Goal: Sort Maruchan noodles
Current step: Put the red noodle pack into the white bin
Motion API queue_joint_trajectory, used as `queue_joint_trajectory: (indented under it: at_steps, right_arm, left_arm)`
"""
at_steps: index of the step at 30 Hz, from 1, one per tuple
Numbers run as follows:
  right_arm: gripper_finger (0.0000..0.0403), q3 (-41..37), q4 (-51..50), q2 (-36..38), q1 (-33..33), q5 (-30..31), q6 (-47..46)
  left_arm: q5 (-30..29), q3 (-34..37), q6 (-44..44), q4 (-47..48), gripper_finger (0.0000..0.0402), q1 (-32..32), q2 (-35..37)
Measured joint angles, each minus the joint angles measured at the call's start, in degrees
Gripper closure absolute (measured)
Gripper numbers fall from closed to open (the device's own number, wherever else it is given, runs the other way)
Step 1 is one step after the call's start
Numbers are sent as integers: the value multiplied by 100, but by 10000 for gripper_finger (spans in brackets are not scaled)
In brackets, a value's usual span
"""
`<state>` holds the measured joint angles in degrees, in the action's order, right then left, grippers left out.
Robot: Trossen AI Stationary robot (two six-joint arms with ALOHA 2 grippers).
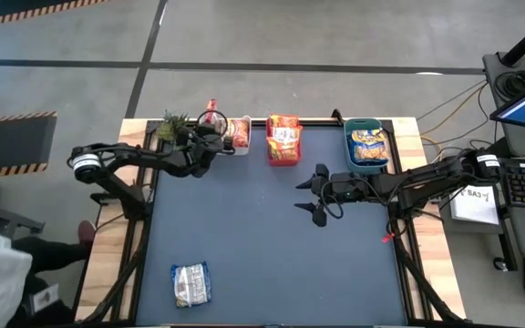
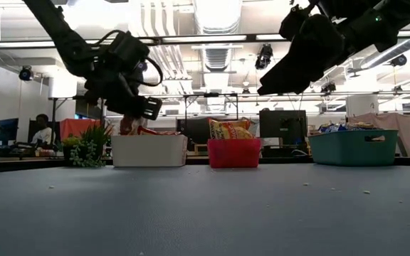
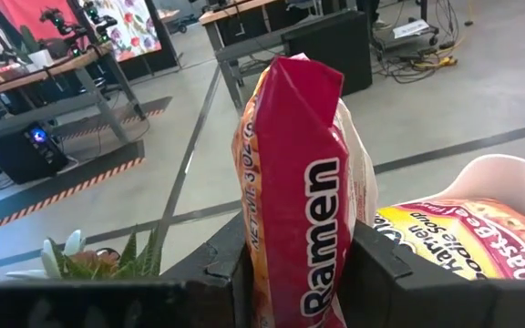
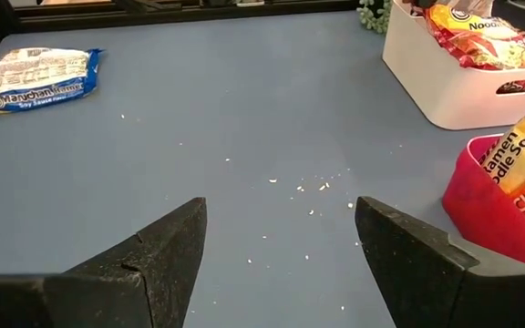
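My left pincer (image 3: pixel 294 273) pinches a red packet (image 3: pixel 294 173) above the white bin (image 1: pixel 238 137); my right pincer (image 4: pixel 281 246) hangs spread; the blue packet (image 4: pixel 39 77) lies well apart.

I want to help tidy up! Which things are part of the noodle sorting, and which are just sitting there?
Part of the job:
red packet in the left gripper
blue packet on the table
packets in the white bin, pink bin and teal bin
right gripper, open, empty

Just sitting there:
plant
crumbs
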<state>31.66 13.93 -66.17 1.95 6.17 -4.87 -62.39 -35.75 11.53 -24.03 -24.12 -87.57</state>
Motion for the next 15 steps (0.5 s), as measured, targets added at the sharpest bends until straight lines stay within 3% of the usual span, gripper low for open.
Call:
queue_joint_trajectory:
  at_steps: [8,15]
  right_arm:
    - [129,0,5,0,0,0,58]
    - [124,0,5,0,-2,0,66]
  left_arm:
    - [-11,11,20,1,298,0,-6]
    - [-15,13,59,2,257,0,-4]
